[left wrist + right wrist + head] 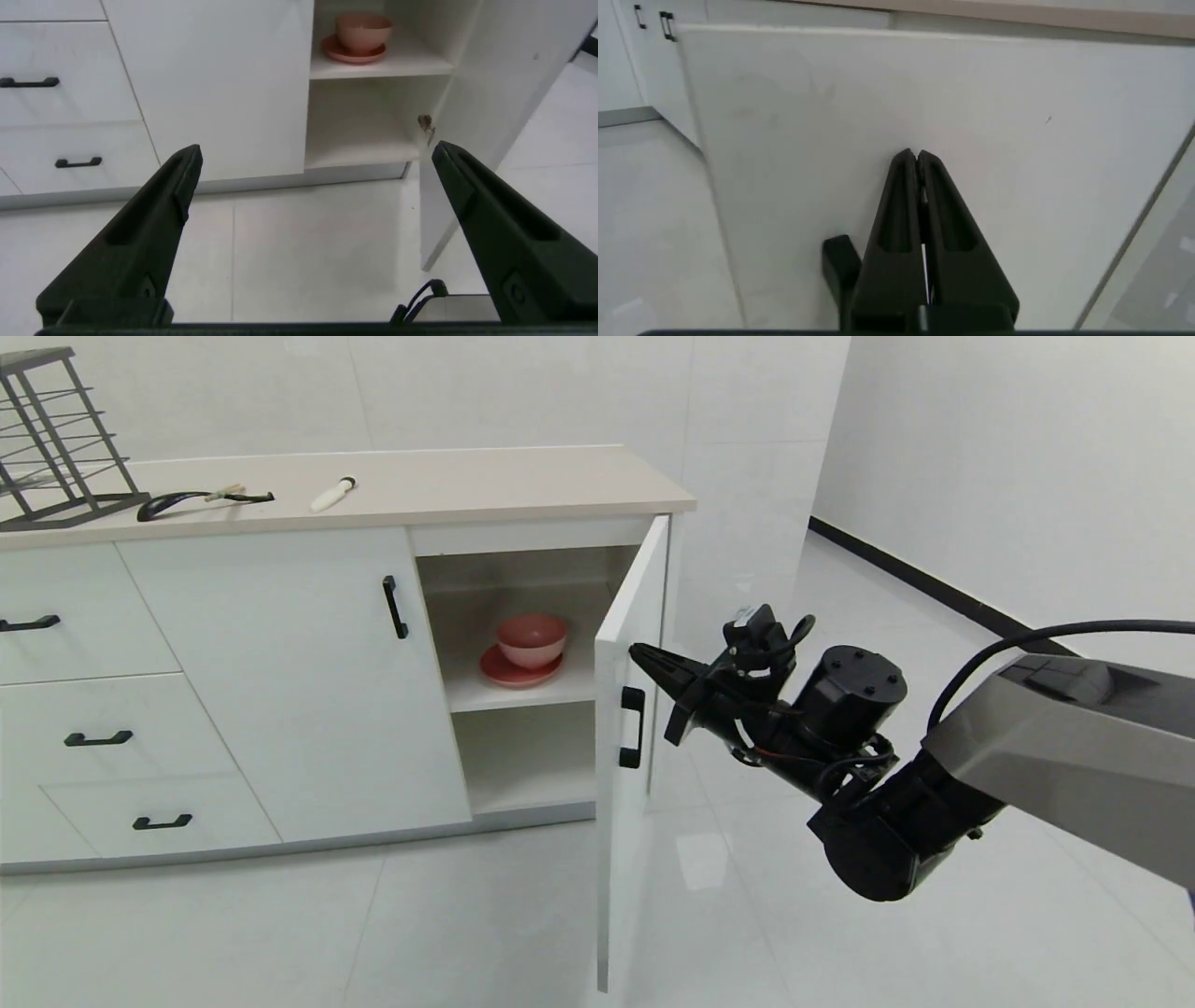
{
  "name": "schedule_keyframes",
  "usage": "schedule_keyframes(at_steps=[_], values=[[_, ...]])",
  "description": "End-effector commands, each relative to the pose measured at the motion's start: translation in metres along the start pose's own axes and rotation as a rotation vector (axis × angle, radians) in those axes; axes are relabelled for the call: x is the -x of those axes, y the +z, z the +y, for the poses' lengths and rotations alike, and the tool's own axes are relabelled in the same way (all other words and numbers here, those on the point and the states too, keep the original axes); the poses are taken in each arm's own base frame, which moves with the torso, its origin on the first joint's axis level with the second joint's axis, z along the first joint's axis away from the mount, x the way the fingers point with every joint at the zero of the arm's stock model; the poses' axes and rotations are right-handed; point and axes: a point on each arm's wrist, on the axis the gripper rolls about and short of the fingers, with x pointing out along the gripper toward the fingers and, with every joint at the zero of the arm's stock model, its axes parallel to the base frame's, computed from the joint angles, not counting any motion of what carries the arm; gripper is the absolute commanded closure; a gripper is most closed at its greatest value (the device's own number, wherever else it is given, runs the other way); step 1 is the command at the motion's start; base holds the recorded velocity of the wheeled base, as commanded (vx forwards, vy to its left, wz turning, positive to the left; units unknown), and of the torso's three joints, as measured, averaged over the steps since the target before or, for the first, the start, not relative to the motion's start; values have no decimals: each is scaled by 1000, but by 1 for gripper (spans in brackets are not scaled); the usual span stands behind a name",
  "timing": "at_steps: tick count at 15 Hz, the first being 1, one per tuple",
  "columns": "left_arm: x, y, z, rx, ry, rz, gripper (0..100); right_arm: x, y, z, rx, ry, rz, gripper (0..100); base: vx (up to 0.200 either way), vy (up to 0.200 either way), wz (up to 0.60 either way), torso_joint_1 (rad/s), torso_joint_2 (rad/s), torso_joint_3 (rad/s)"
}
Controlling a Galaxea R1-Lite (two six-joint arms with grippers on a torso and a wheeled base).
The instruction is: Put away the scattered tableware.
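A pink bowl (531, 639) sits on a red plate (509, 674) on the upper shelf of the open cabinet; both also show in the left wrist view, bowl (364, 31) on plate (353, 54). On the countertop lie a black ladle (187, 501) and a white-handled utensil (333, 493). My right gripper (644, 655) is shut and empty, its tips at the outer face of the open cabinet door (630, 607), just above the black door handle (632, 726). In the right wrist view the right gripper (916, 156) touches the door (785, 112). My left gripper (316, 149) hangs open above the floor, facing the cabinet.
A dark wire rack (56, 439) stands at the counter's far left. Drawers with black handles (97, 739) fill the cabinet's left side, beside a closed door (280, 681). The lower shelf (523, 775) holds nothing. White tiled floor spreads in front and to the right.
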Motion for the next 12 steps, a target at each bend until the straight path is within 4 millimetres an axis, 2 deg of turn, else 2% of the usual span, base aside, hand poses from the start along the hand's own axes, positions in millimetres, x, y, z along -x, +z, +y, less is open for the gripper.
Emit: schedule_keyframes(at_steps=[1, 5, 7, 8, 10, 12], values=[[0, 0, 0, 1, 0, 0, 0, -5, -2, -3, 5, -2, -10, 100, 0, 200, 0, 2, 2, 2], [0, 0, 0, 4, 0, 0, 0, -16, -8, -8, 12, -3, -29, 100, 0, 200, 0, 5, 4, -1], [0, 0, 0, 4, 2, 0, 0, -20, -13, -10, 12, -6, -26, 100, 0, 0, 0, 0, 0, 0], [0, 0, 0, 6, 5, 0, 0, -15, -12, -7, 5, -3, -10, 100, 0, 0, 0, 0, 0, 0], [0, 0, 0, 6, 6, -1, 0, 1, 12, 1, 2, 3, -6, 100, 0, 0, 0, 0, 0, 0], [0, 0, 0, 7, 8, -1, 0, 36, 49, 15, 6, 4, -8, 100, 0, 0, 0, 0, 0, 0]])
